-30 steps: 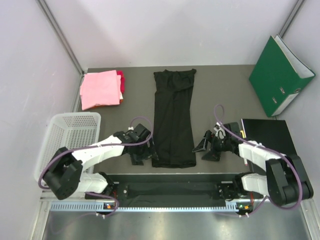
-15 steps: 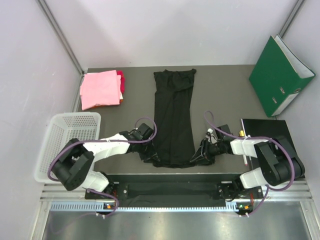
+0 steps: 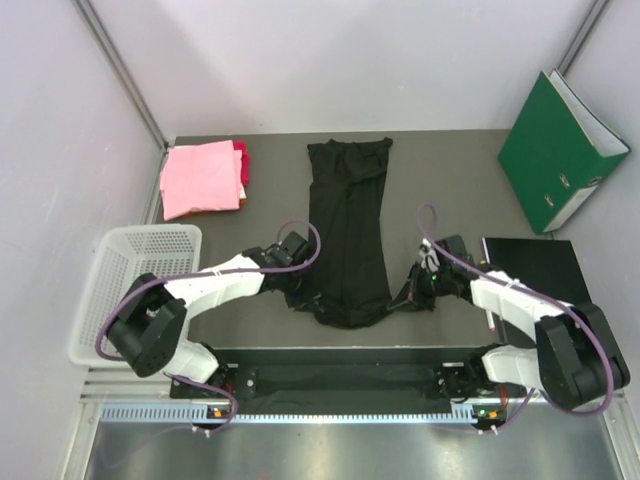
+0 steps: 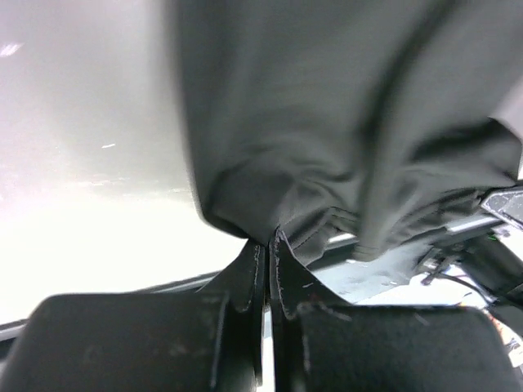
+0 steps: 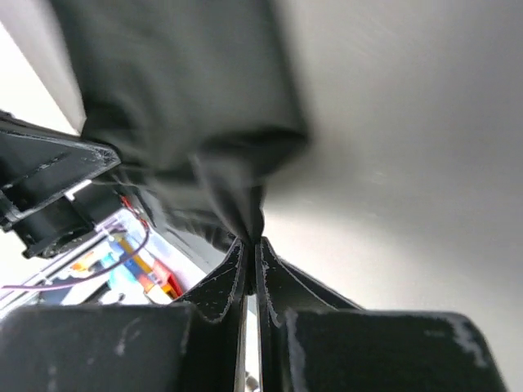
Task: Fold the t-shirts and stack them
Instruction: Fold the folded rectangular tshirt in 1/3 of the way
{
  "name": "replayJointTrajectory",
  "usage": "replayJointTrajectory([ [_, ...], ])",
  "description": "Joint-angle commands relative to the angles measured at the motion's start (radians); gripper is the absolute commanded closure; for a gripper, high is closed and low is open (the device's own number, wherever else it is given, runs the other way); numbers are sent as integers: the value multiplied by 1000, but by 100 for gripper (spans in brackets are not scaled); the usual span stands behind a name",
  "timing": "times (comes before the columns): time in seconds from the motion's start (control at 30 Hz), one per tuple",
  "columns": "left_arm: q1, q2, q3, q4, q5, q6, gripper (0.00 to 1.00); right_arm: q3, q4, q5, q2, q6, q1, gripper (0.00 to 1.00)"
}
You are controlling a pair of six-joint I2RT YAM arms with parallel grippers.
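Note:
A black t-shirt (image 3: 347, 230), folded into a long narrow strip, lies down the middle of the table. Its near end is bunched and lifted off the table. My left gripper (image 3: 303, 298) is shut on that end's left corner, and the cloth (image 4: 327, 139) hangs from its closed tips (image 4: 267, 238). My right gripper (image 3: 400, 296) is shut on the right corner, with black fabric (image 5: 188, 106) pinched at its tips (image 5: 251, 242). A folded light pink t-shirt (image 3: 200, 178) lies at the far left on top of a darker pink-red t-shirt (image 3: 241, 165).
A white mesh basket (image 3: 140, 272) stands at the left edge beside the left arm. A green binder (image 3: 560, 148) leans at the far right. A black flat pad (image 3: 535, 268) lies under the right arm.
The left gripper moved in from beside the shirt to its near left corner, and both grippers shut on the near corners. The near hem has bunched inward and lifted.

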Motion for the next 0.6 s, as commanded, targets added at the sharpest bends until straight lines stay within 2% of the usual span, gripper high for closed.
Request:
replayJointTrajectory([
  [0.0,3,-19,164,-131,-55,53,100,179,-109,46,-59,-117,5,100],
  [0.17,32,5,320,-261,-133,73,100,321,-131,85,-21,-224,5,100],
  [0.4,132,105,477,-235,-141,151,100,504,-80,164,146,-323,4,100],
  [0.57,208,269,643,-228,-112,242,100,668,-43,201,292,-366,2,100],
])
